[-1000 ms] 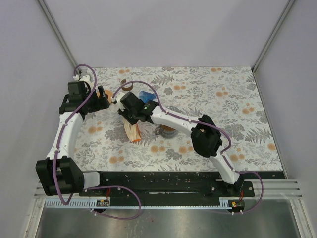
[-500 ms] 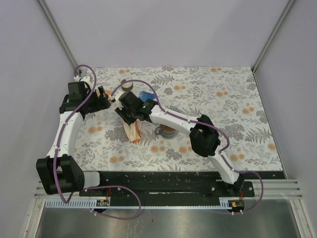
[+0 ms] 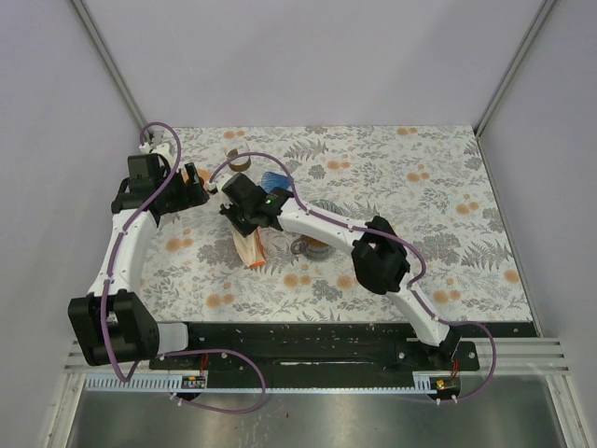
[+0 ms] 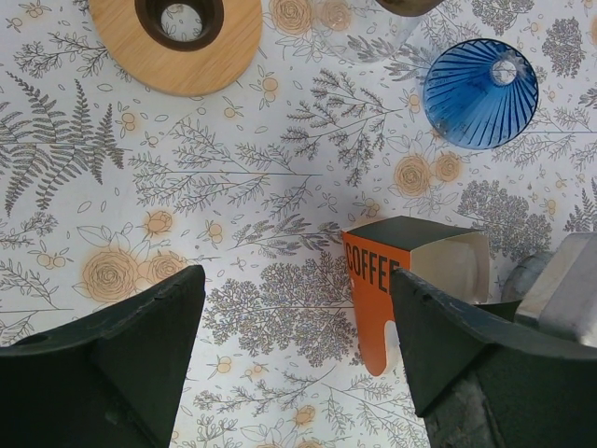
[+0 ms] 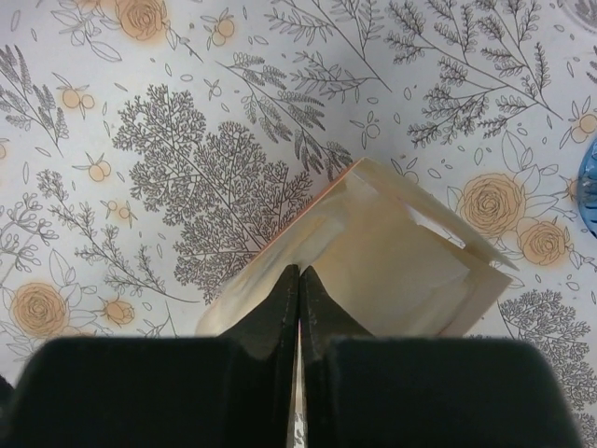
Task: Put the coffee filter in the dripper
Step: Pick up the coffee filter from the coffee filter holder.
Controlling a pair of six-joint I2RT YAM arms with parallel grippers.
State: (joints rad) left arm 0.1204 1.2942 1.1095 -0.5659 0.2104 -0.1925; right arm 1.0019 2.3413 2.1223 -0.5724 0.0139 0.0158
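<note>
The right fingers [image 5: 289,308] are clenching shut at the mouth of the box [image 4: 373,280] lying on the bench [image 5: 140,187] near the dripper [image 4: 480,93], probably to pinch a filter [image 5: 401,271] inside, while the left fingers [image 4: 140,327] are hovering spread, waiting.

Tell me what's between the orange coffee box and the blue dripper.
Just bare flowered tablecloth between the coffee box and blue dripper, clearest in the left wrist view.

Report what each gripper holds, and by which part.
Left gripper: open, holding nothing. Right gripper: shut at the mouth of the coffee filter box; whether anything is pinched between its fingers cannot be told.
</note>
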